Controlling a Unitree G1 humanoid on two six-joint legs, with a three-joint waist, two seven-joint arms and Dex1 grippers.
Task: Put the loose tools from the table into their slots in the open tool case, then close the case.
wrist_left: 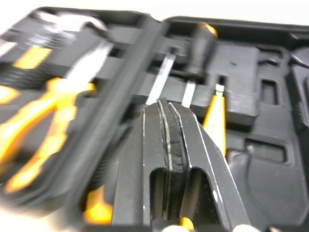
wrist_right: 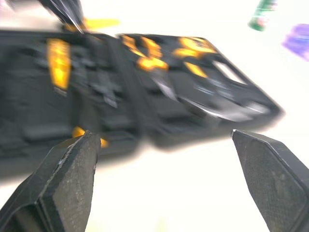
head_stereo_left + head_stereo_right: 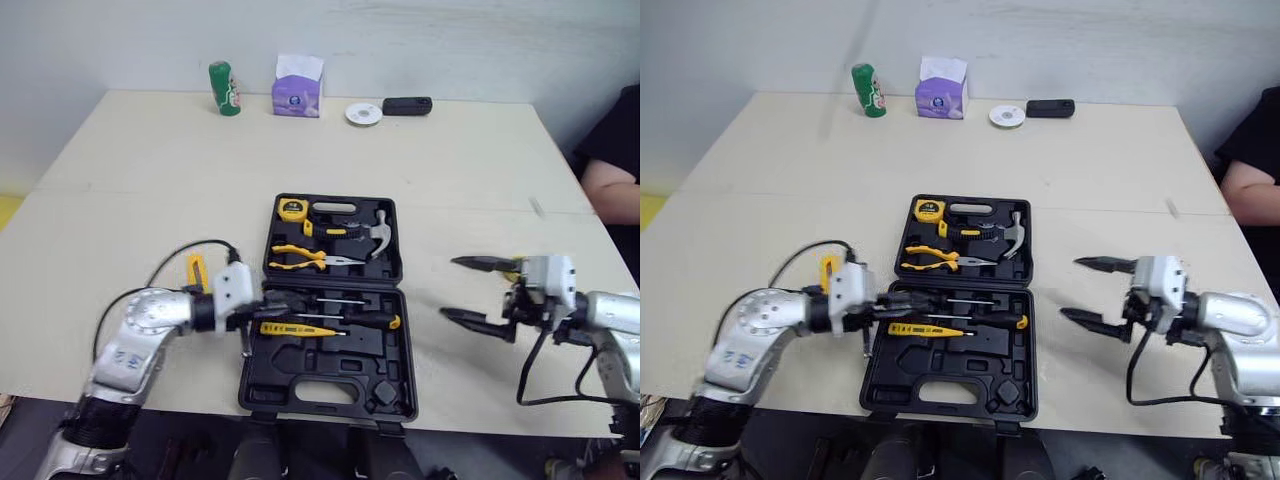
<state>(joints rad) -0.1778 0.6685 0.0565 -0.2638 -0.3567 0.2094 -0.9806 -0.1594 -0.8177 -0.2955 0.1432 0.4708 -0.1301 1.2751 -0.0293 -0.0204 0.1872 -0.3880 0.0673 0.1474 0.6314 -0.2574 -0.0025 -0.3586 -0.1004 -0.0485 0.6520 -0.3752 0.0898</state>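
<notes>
Tool case (image 3: 330, 392) lay open near the table's (image 3: 130, 170) front edge, one gripper at each side.
Its far half held a tape measure (image 3: 292, 209), pliers (image 3: 300, 258) and a hammer (image 3: 375, 235); the near half held two screwdrivers (image 3: 350, 319) and a yellow tester pen (image 3: 295, 328), all lying left to right, one screwdriver's handle to the right, the other's to the left. The left gripper (image 3: 278, 302) reached in level over the case's left rim, jaws pressed together. A yellow-handled tool (image 3: 195, 270) lay on the table behind that forearm. The right gripper (image 3: 448, 288) hovered right of the case, jaws wide apart, pointing toward it.
</notes>
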